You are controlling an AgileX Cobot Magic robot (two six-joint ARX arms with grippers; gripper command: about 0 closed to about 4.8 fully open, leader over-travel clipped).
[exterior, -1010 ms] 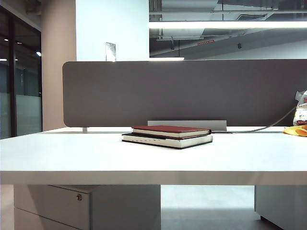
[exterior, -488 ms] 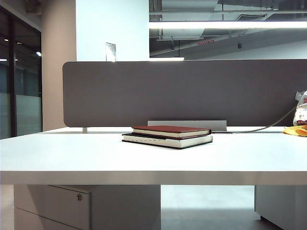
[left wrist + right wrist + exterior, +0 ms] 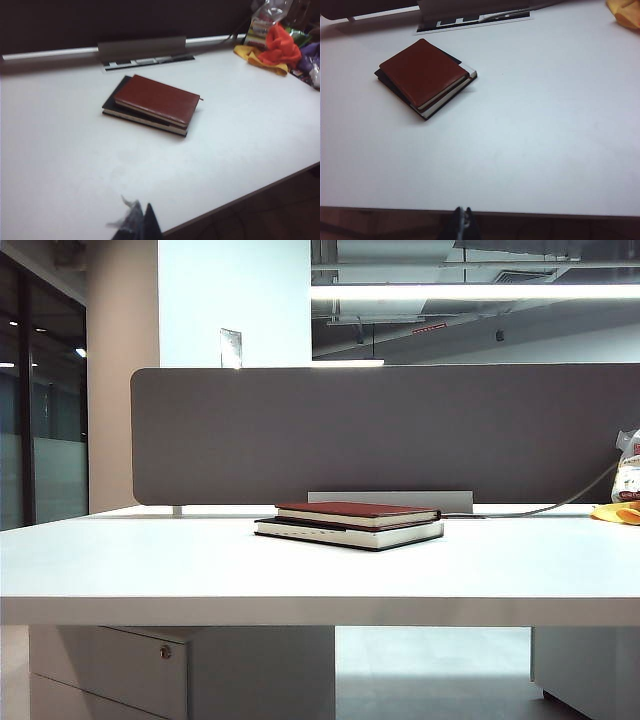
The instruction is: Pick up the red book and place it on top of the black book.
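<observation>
The red book (image 3: 156,98) has a smooth, leather-like cover with a soft sheen, and its paper page edges look cream. The black book (image 3: 468,75) under it has a matt dark cover and white paper edges with small marks. The table (image 3: 200,560) is a smooth white laminate-like top, faintly glossy where light falls. The screen (image 3: 400,430) behind it looks like matt grey cloth. A grey strip (image 3: 141,48) at the table's back edge seems matt plastic or metal; which one is unclear. Crumpled orange and yellow cloth (image 3: 274,47) lies by a glossy clear plastic bag (image 3: 267,15).
</observation>
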